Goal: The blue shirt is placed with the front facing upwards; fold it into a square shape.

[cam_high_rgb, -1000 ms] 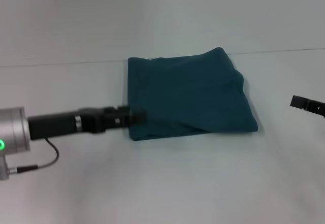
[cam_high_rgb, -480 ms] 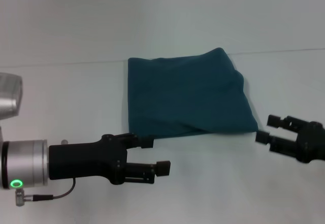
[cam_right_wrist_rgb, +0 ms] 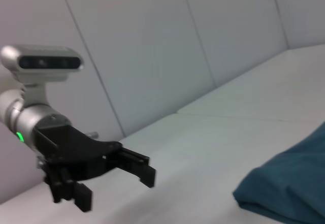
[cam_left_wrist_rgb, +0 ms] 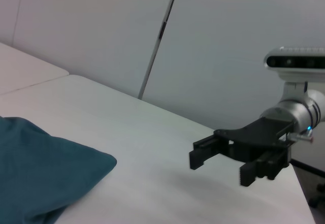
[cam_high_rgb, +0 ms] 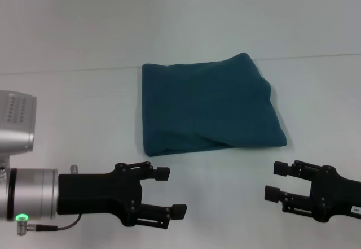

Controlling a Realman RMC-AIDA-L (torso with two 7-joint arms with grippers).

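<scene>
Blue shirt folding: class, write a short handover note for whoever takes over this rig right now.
Left hand: open, empty, near side of the table, clear of the cloth.
Right hand: open, empty, near side too, facing the left.
Blue shirt: lies folded into a rough square mid-table, print hidden.
Done: the fold looks complete.
Left: perhaps neaten the bulging right edge; otherwise park the arms.

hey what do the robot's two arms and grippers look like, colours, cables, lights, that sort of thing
Both grippers are matte black with blocky, squared fingers. The left gripper joins a black body to a silver metal wrist cylinder with a glowing green ring light and a thin black cable beneath it. The right gripper bears a small white label; seen from the left wrist, its wrist is silver too, under a silver camera bar.
</scene>
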